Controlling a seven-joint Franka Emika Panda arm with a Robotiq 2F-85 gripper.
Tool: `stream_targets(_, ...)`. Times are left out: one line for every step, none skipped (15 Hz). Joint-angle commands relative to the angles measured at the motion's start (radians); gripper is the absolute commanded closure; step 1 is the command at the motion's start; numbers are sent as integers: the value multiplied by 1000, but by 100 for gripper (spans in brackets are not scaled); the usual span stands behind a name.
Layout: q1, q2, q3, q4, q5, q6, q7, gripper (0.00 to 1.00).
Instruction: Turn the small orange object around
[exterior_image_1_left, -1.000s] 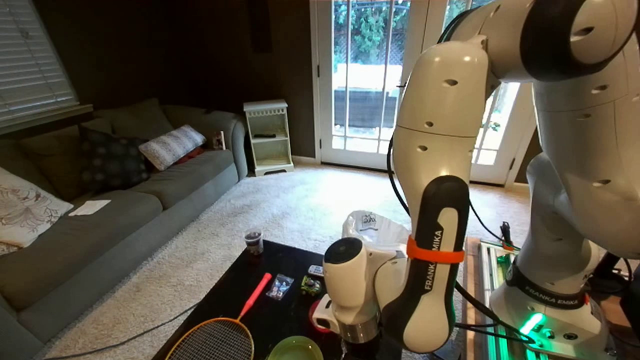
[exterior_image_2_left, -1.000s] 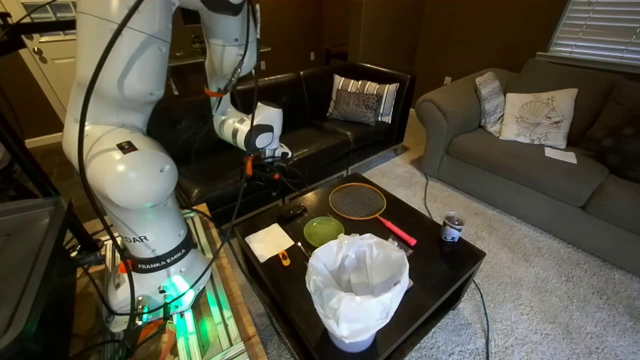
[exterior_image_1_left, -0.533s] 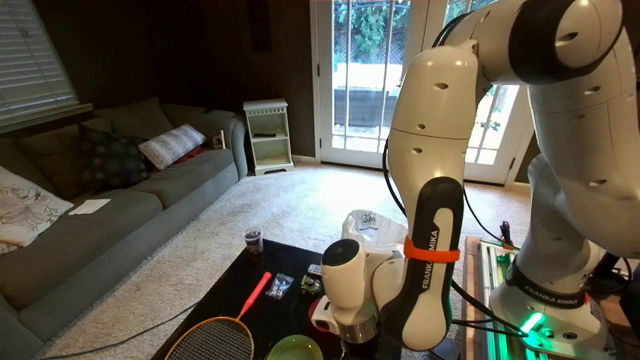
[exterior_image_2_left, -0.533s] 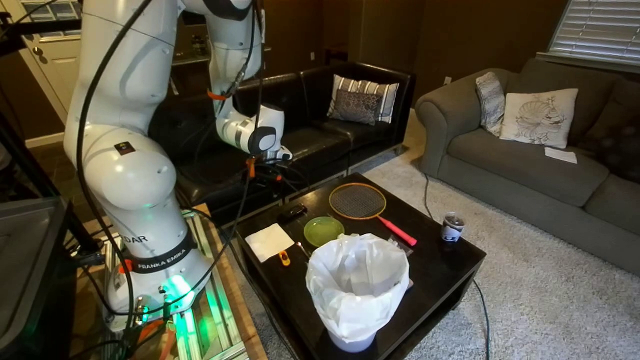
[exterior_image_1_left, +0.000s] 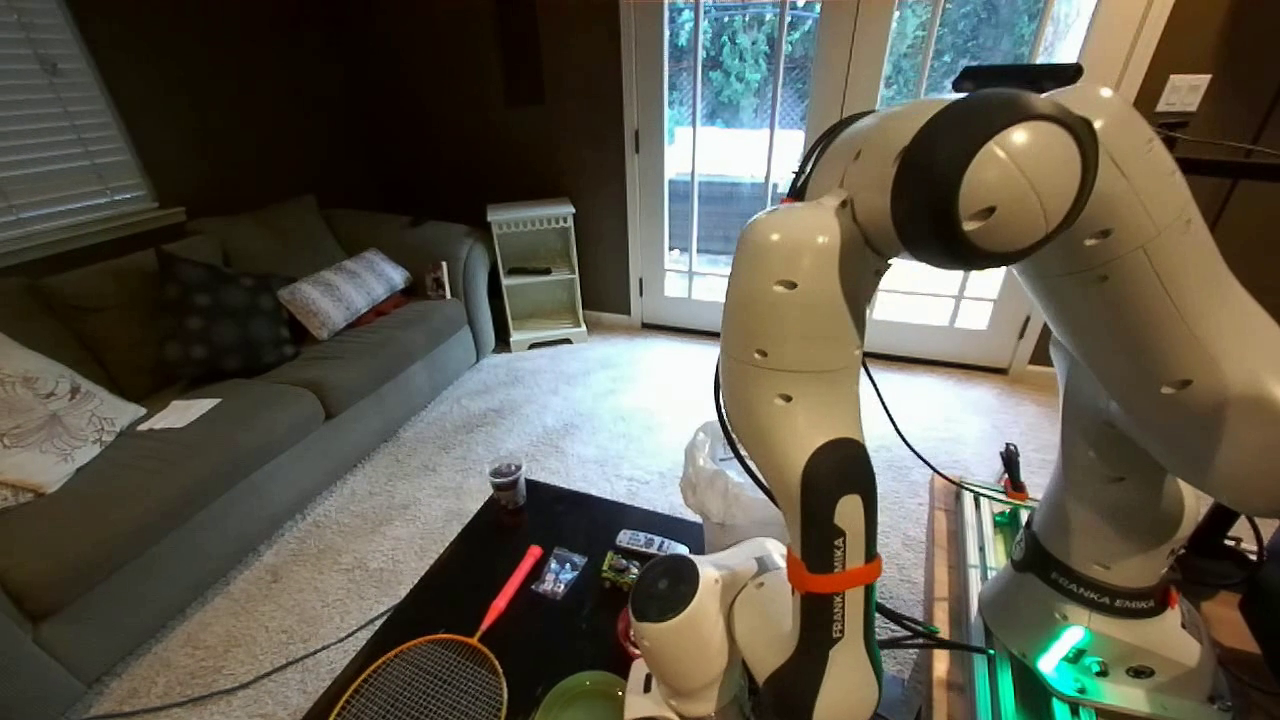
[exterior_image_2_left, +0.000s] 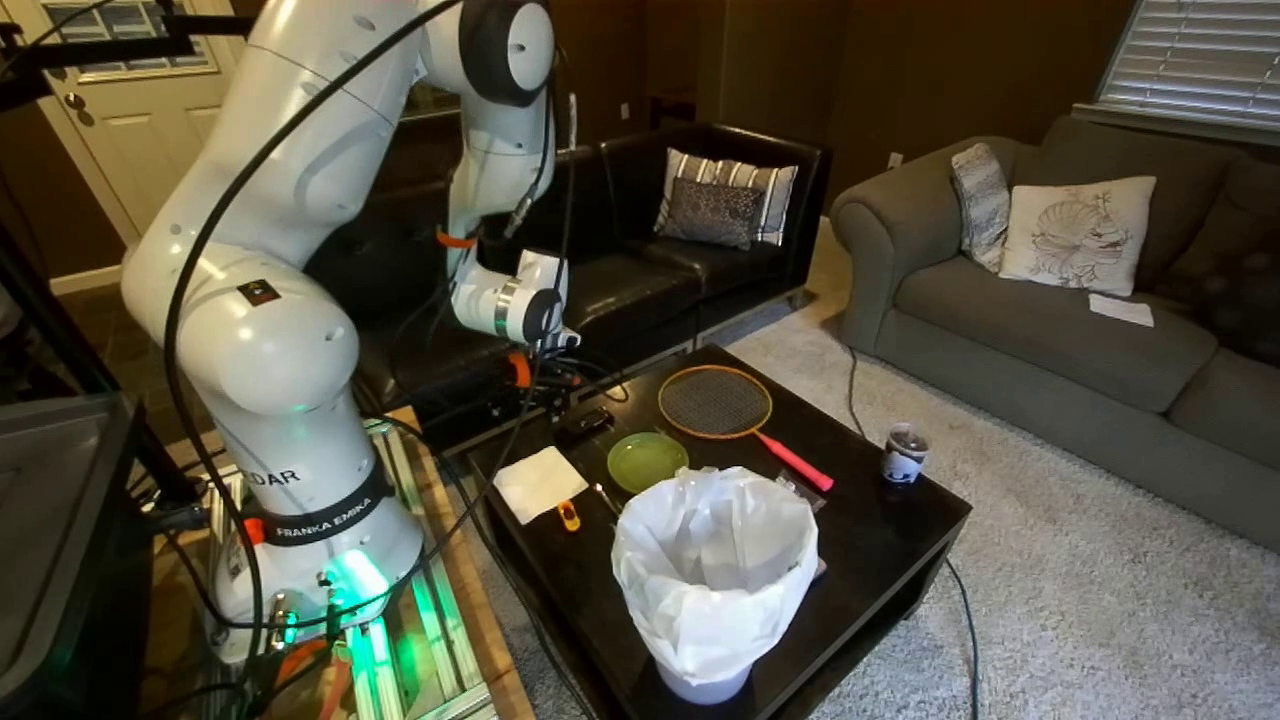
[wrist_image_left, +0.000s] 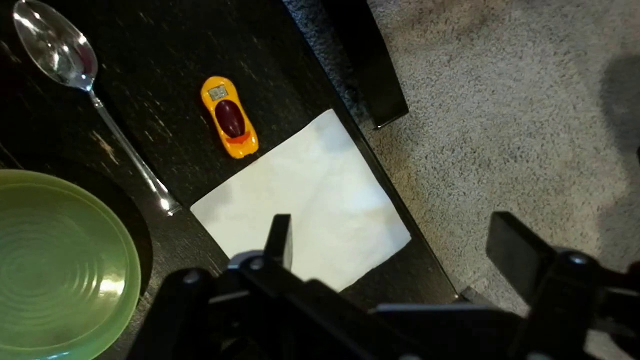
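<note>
Small orange object (wrist_image_left: 230, 117): a toy car, there on the table (wrist_image_left: 165, 45), just beside the white paper (wrist_image_left: 310, 200).
Spoon (wrist_image_left: 75, 65): a strip of tabletop away.
Table edge (wrist_image_left: 381, 175): just past the paper, carpet (wrist_image_left: 500, 125) beyond.
Gripper (wrist_image_left: 395, 240): jaws wide apart, straddling that edge in the wrist view.

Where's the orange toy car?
In the wrist view, the orange toy car lies upper left of centre, on the dark table between the spoon and the white sheet.

The toy car (wrist_image_left: 230, 119) looks glossy, the spoon (wrist_image_left: 104, 111) smooth shiny metal.
</note>
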Motion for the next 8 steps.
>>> stream_targets(89, 126, -71, 106, -108, 45, 22, 0)
stream_targets(109, 155, -88, 127, -130, 69, 22, 0)
stream_targets(126, 182, -104, 147, -144, 85, 25, 0)
stream_targets(136, 208, -115, 167, -155, 99, 24, 0)
stream_targets(145, 233, -127, 183, -165, 119, 21, 0)
stream_targets(153, 253, -135, 197, -171, 126, 18, 0)
stream_targets(138, 271, -128, 207, -175, 137, 5, 0)
stream_targets(123, 218, -112, 164, -159, 105, 17, 0)
